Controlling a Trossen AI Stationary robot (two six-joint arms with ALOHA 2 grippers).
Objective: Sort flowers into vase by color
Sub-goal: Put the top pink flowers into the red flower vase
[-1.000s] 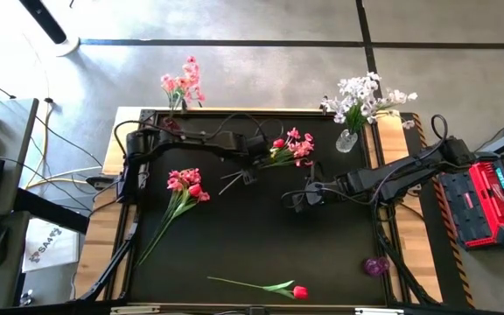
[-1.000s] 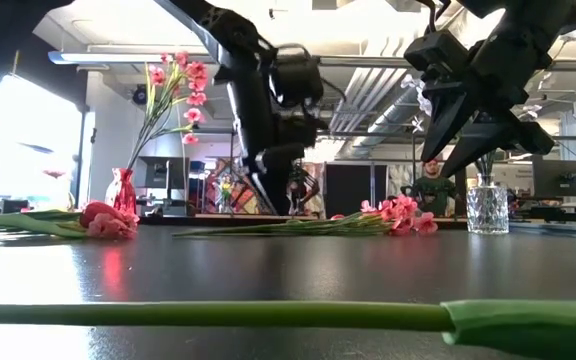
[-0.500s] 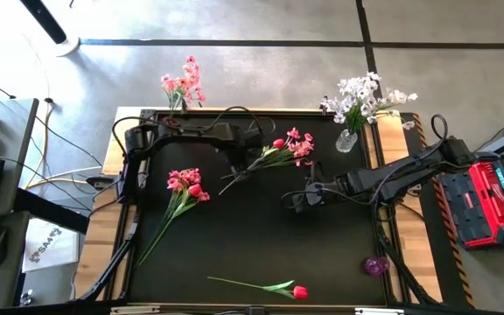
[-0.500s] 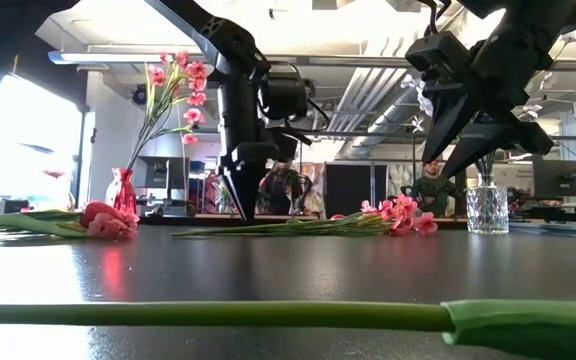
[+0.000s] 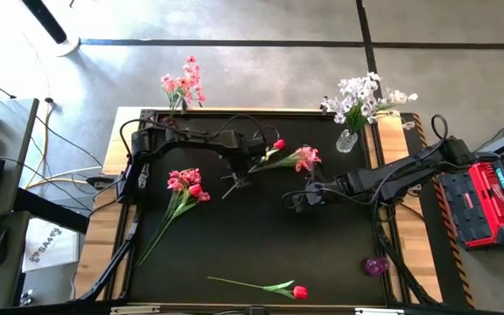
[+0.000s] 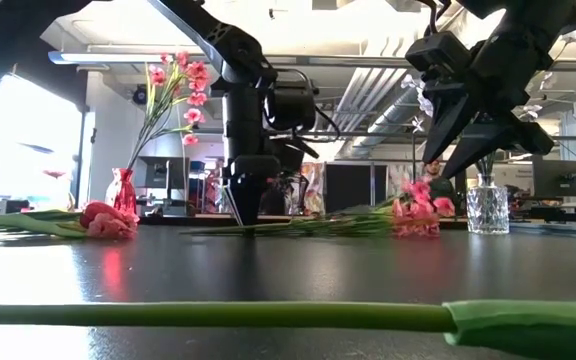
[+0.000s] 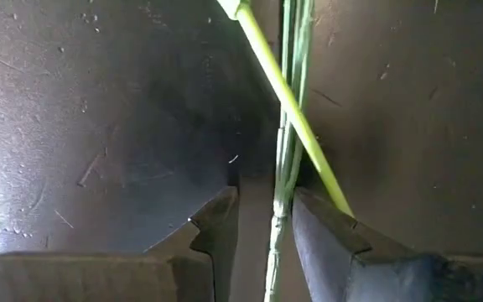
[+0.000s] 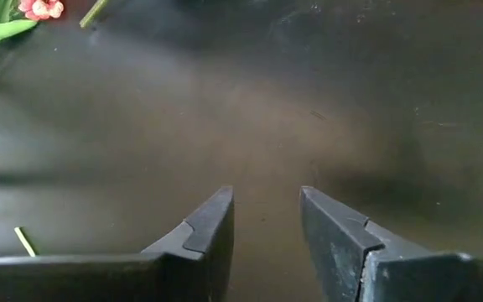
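- While the high view looks straight down, the left end effector (image 5: 234, 181) sits on the stem ends of a pink spray and red tulip bundle (image 5: 289, 157) near the middle of the bench (image 5: 261, 254), blossoms pointing toward the far right corner; the right end effector (image 5: 297, 199) hangs just beside it, over bare black surface. A second pink and red bunch (image 5: 185, 185) lies near the left edge, a lone red tulip (image 5: 269, 286) by the near edge, a small purple vase (image 5: 375, 265) close to the right edge. At the far edge stand a vase of pink blossoms (image 5: 182, 83) and a clear vase of white blossoms (image 5: 361, 101). The bench centre toward the near side is open
- In the low view, the left end effector (image 6: 242, 205) points straight down with its tips at the surface on the stems; the right end effector (image 6: 463, 130) hangs well above the bench
- In the left wrist view, the fingers (image 7: 216, 226) are partly apart around the thin green stems (image 7: 285, 168), which run between them
- In the right wrist view, the fingers (image 8: 212, 222) stand partly apart, holding nothing, above bare bench
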